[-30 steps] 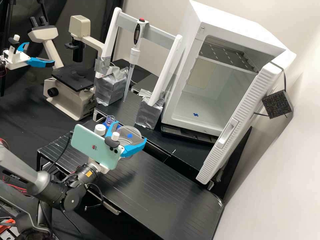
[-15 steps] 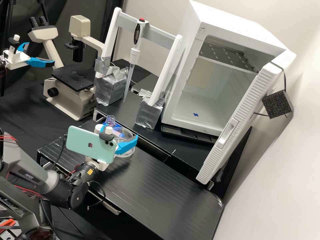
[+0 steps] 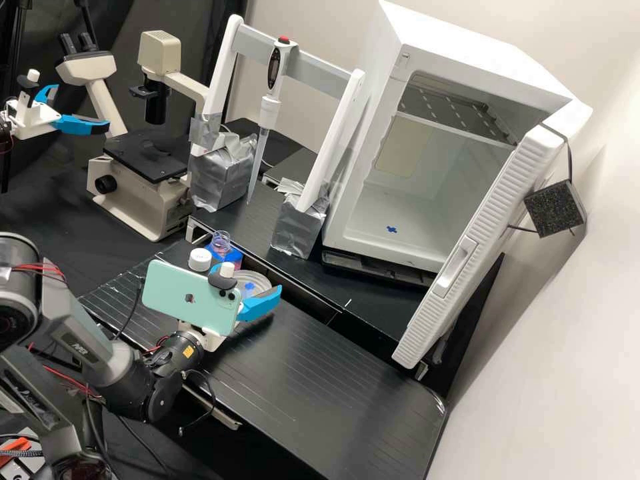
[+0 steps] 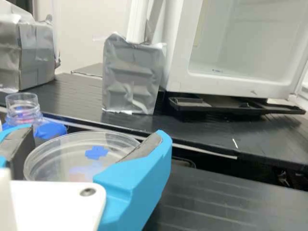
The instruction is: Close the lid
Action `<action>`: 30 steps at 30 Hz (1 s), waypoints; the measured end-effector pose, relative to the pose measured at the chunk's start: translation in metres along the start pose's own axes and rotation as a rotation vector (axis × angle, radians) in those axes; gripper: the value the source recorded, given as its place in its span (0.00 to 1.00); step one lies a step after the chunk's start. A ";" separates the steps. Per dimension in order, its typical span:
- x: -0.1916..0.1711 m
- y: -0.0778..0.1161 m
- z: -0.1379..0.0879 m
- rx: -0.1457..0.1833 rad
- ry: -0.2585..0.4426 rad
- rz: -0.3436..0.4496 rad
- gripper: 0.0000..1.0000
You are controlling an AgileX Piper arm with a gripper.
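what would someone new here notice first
Probably the big white cabinet at the right of the high view, its ribbed door swung wide open. Next, the mint green phone mounted on the arm, left of centre there. Just beyond the phone, the bright blue of the gripper stands out at a round clear dish with a blue mark.

The lid (image 4: 67,155) looks plastic (smooth, glossy).
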 end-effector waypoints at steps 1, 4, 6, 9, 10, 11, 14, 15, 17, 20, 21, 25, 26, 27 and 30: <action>0.000 0.000 0.000 0.001 0.003 0.000 0.00; 0.000 0.000 0.001 0.007 0.005 -0.001 0.00; 0.000 0.000 0.001 0.006 0.006 -0.003 0.00; 0.000 0.000 0.001 0.006 0.004 -0.001 1.00; 0.000 0.000 0.001 0.008 0.003 -0.003 1.00; 0.000 -0.001 0.001 0.010 0.004 -0.003 1.00; 0.001 -0.001 0.002 0.011 0.004 -0.004 1.00; 0.001 -0.001 0.003 0.011 0.003 -0.003 1.00; 0.001 -0.001 0.004 0.012 -0.001 -0.001 1.00; -0.001 0.002 0.006 0.006 -0.015 0.013 1.00; -0.002 0.003 0.006 0.006 -0.018 0.016 1.00; -0.006 0.008 0.005 0.005 -0.033 0.046 1.00; -0.008 0.009 0.004 0.008 -0.034 0.057 1.00; -0.009 0.011 0.003 0.011 -0.037 0.065 1.00; -0.012 0.015 -0.003 0.020 -0.021 0.098 1.00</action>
